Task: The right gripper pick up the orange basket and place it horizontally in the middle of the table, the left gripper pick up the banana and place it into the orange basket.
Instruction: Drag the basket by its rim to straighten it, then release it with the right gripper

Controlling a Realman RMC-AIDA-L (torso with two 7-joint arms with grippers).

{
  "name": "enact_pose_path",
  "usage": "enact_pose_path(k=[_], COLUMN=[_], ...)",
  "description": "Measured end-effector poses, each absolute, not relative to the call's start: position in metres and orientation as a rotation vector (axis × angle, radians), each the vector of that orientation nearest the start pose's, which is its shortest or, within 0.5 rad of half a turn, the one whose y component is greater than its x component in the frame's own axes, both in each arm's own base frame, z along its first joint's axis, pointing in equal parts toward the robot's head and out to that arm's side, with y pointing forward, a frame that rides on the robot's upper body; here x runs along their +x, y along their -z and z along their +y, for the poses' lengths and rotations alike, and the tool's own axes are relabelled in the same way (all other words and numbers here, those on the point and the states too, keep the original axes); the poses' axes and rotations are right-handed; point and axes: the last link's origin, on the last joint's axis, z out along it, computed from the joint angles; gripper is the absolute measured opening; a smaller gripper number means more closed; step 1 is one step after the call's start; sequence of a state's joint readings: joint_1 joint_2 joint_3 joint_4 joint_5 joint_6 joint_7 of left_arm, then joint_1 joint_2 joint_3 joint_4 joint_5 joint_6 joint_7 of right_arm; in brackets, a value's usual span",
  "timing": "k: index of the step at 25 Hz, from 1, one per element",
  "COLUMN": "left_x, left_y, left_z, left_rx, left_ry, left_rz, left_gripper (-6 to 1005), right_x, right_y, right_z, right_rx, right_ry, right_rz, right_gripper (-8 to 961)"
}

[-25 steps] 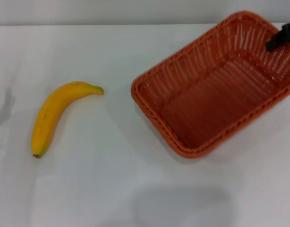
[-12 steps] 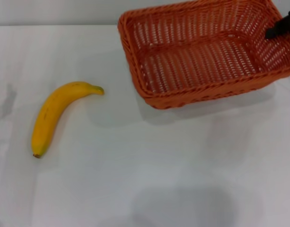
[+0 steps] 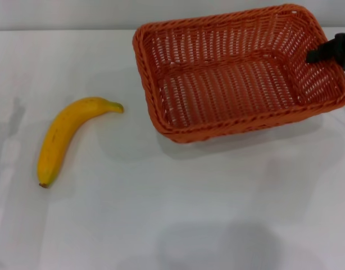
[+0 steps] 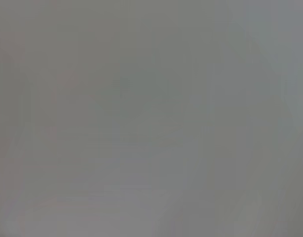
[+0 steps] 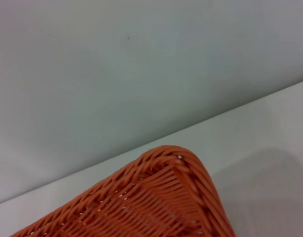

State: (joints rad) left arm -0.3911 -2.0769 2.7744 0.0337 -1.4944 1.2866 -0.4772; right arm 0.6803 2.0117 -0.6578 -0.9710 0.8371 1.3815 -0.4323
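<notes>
Right claw (image 3: 324, 52) sits at the right end wall of the orange basket (image 3: 228, 84); one black finger shows inside the rim, the claw pinching the wall. Basket is near-horizontal at the bench's (image 3: 172, 214) far side, right of centre. Banana (image 3: 63, 136) lies well apart, left. Left claw not visible. Risk: one-ended hold lets the basket swing or slip when lowered.

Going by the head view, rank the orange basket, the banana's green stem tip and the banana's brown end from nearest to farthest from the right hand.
Measured from the right hand:
1. Orange basket, under the hand, at its right rim.
2. Banana's green stem tip, left of the basket.
3. Banana's brown end, far left, nearer the robot.
</notes>
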Motion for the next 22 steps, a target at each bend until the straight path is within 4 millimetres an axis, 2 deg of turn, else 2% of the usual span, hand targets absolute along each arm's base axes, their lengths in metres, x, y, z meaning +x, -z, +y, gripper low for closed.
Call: enact_pose_path(k=[8,15,22], left_x=[-0.373,-0.371,-0.371], left_y=[-0.023,-0.023,-0.023], left_z=[0.298,0.299,0.299], left_rx=[-1.324,-1.325,-1.326], left_ry=[0.872,0.879,0.88], left_rz=[-0.783,-0.781,-0.781], left_gripper=[891,891,891], right_x=[0.26,0.264,0.261], right_y=[-0.064,-0.057,-0.059], right_z=[0.4,0.398,0.4], right_rx=[-1.972,-1.986,-1.992], right_ry=[-0.625,-0.601,-0.599], right_rz=[1.804,1.817,1.796], right_gripper=[171,173,174])
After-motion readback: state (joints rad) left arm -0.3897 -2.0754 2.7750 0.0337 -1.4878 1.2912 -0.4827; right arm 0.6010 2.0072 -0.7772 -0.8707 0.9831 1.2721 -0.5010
